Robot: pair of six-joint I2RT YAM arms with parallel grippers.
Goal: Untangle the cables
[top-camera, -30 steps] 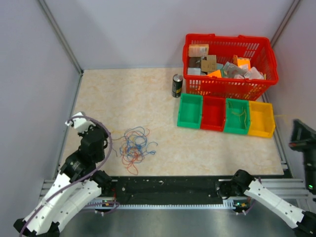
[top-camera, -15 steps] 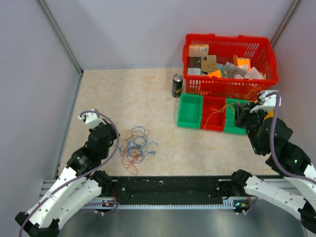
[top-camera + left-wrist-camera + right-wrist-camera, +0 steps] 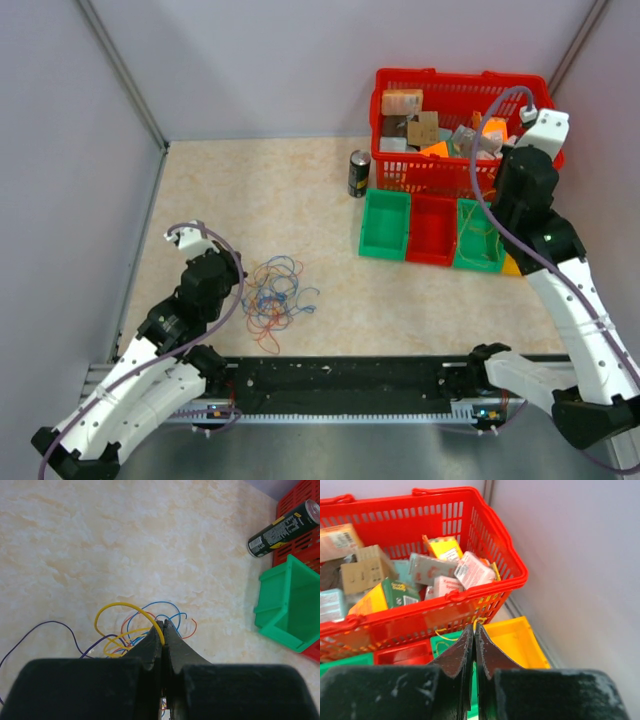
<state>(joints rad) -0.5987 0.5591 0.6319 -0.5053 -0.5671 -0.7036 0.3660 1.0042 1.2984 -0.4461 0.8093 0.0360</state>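
The cables lie as a tangle of thin blue, red, orange, yellow and purple loops on the table's near left. My left gripper is at the tangle's left edge, shut on a yellow cable that arcs up from the heap. My right arm is raised over the bins. Its gripper is shut, with a thin yellow cable curling out of its tips above the yellow bin. More yellow cable lies in the right-hand green bin.
A red basket full of boxes stands at the back right. In front of it sit green, red, green and yellow bins in a row. A dark can stands left of the basket. Grey walls close in on both sides.
The right arm swung in from the right edge, passed over the bins and sank toward the basket. The left arm crept a little toward the tangle.
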